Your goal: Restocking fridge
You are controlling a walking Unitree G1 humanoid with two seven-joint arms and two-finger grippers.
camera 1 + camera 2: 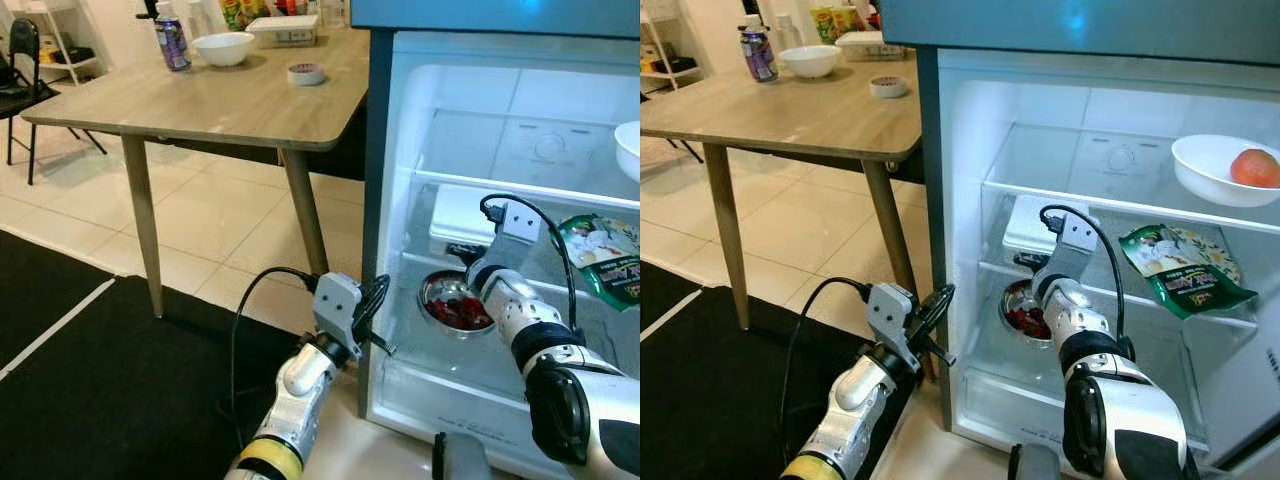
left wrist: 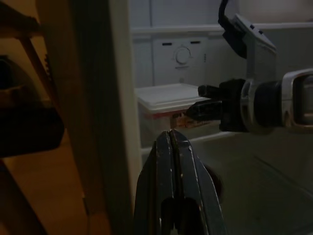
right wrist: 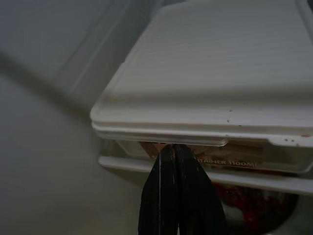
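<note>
Left end effector (image 1: 383, 318) hangs by the fridge (image 1: 375, 200) wall edge, fingers pressed tight, holding nothing. Right end effector (image 1: 1025, 262) is inside the fridge, fingers tight together w/ nothing in them, tips at the white lidded box (image 1: 1035, 222). Metal bowl (image 1: 1023, 310) of red food sits below, at 6 o'clock from the box. Green packet (image 1: 1180, 265) lies at 3 o'clock. White bowl w/ fruit (image 1: 1230, 168) up top. Desk (image 1: 200, 100) far at 10 o'clock.

One white lidded container (image 1: 1040, 222), one steel bowl (image 1: 1025, 310), one green packet (image 1: 1180, 270) and one fruit bowl (image 1: 1220, 170) in the fridge; one bowl (image 1: 223, 47), one bottle (image 1: 171, 38), one tape roll (image 1: 306, 73) on the tabletop (image 1: 200, 100).
</note>
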